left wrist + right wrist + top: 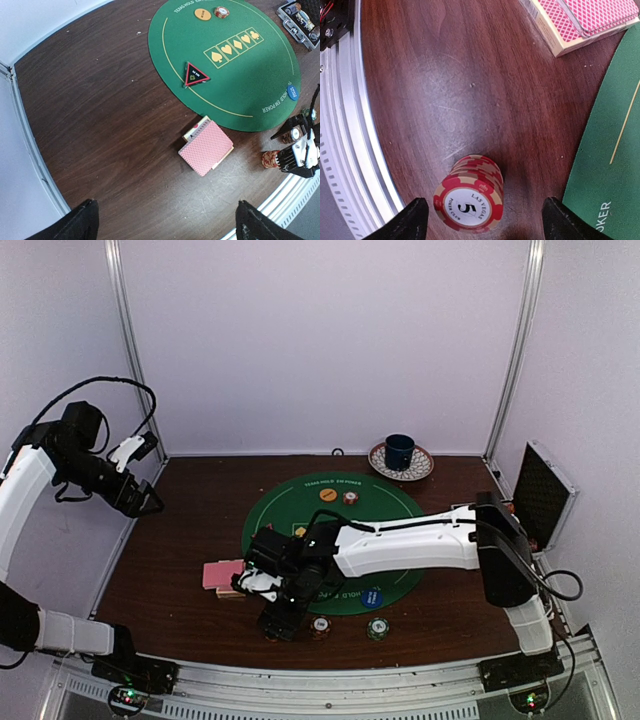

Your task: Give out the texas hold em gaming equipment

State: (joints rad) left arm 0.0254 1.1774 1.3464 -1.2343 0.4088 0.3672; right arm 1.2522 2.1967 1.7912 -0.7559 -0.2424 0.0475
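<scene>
A stack of red poker chips [470,197] marked 5 stands on the brown table near the front rail. My right gripper [487,225] is open just above it, a finger on either side, neither touching. From above, that gripper [278,618] hides the stack; two more chip stacks [320,628] [377,628] stand to its right. The pink-backed cards [206,147] lie left of the green mat [250,60], on top of their box. On the mat are a black triangle marker [196,75], an orange button [202,14], a chip stack [221,12] and a blue button [292,92]. My left gripper [140,495] hangs open, high at the left.
A blue mug [400,452] on a patterned saucer stands at the back. The black case [545,495] stands open at the right edge. The aluminium front rail [345,150] runs close beside the red stack. My right arm [410,540] lies across the mat.
</scene>
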